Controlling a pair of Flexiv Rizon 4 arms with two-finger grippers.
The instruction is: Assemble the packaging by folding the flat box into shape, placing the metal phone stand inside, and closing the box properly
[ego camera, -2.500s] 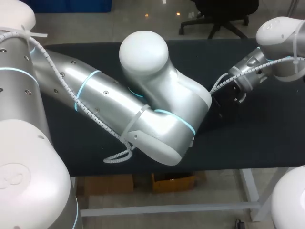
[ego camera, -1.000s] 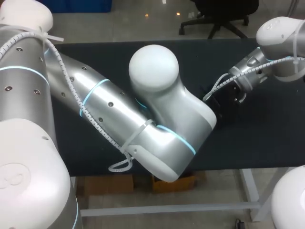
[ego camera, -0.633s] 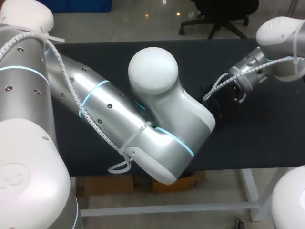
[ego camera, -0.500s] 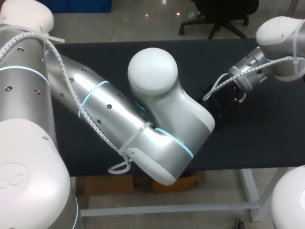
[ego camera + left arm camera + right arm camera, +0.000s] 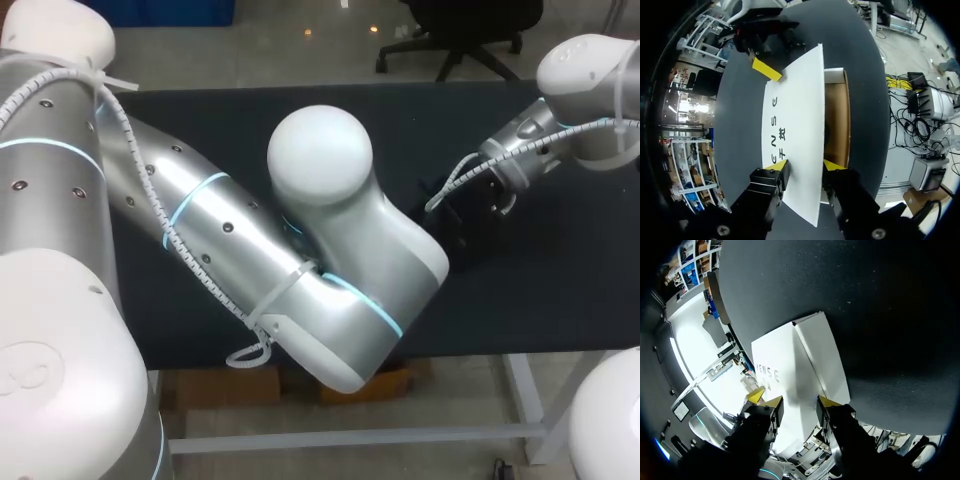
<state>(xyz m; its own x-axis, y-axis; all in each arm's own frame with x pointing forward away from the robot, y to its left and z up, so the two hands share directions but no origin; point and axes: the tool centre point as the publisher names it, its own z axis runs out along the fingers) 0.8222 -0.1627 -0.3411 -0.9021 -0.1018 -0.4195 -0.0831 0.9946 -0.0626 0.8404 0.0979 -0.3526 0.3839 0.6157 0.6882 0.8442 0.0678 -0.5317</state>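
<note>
Cardboard box (image 5: 795, 115): likely light, thin, easily creased. Left gripper (image 5: 806, 166) fingers clamp one end, right gripper (image 5: 800, 401) fingers the opposite end; best held gently by panel edges.

Head camera looks down from behind; both wrist cameras share the box (image 5: 795, 130).

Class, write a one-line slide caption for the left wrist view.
Two sets of jaws hold the white box from opposite ends, its brown inside exposed.

The box (image 5: 795, 125) was smooth matt white card outside, raw brown cardboard inside. The table (image 5: 560, 290) was matt black. The left arm (image 5: 220, 230) was glossy silver.
</note>
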